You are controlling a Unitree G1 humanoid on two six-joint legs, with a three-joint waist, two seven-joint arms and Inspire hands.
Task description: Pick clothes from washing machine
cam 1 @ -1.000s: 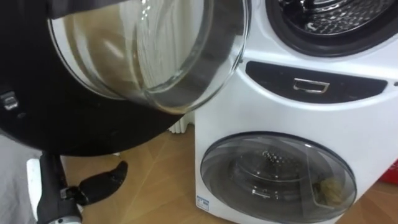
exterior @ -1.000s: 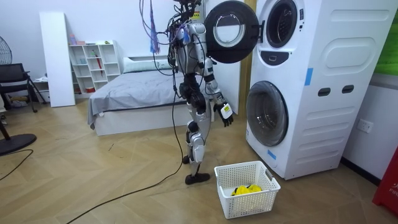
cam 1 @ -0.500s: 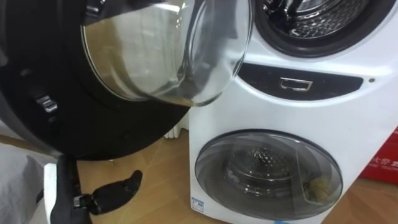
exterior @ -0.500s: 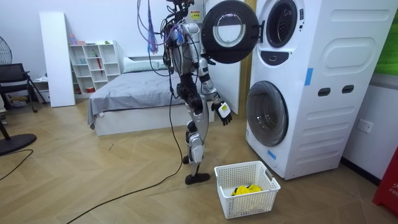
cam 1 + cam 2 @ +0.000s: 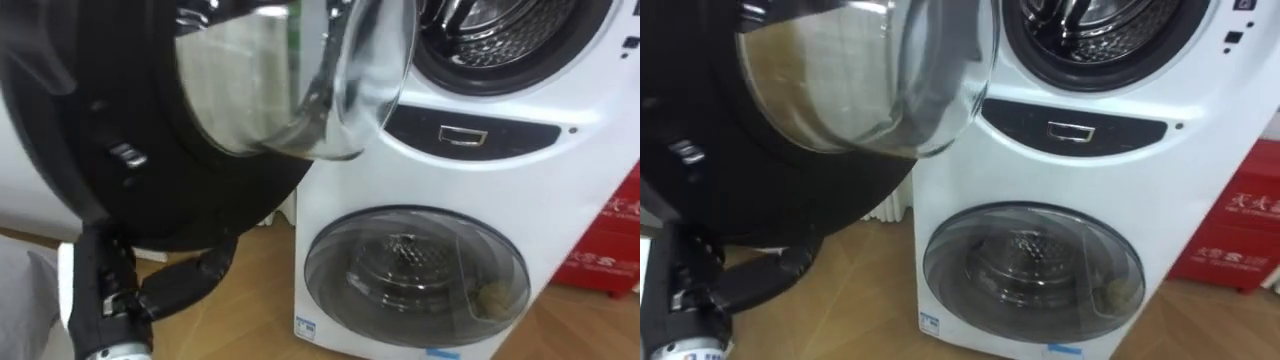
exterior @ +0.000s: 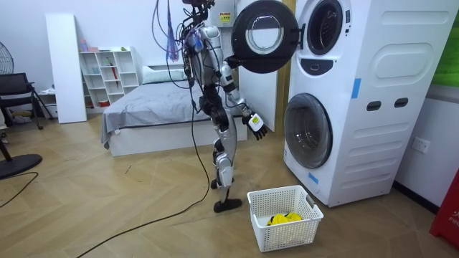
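Left eye view has swung toward the open washer drum point(image 5: 500, 35), up right of the left hand point(image 5: 185, 283), which is raised and empty, so nothing grabbed yet.

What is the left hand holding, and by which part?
Nothing: the left hand is raised empty at the lower rim of the open upper door, fingers open.

Light: bright, even, indoor.
Glare: pale streaks across open door glass point(image 5: 290, 90) of washing machine point(image 6: 358, 100); soft sheen on lower door point(image 5: 415, 270).
Shadow: deep beneath door's black rim point(image 5: 100, 150); faint beside basket point(image 6: 283, 215).
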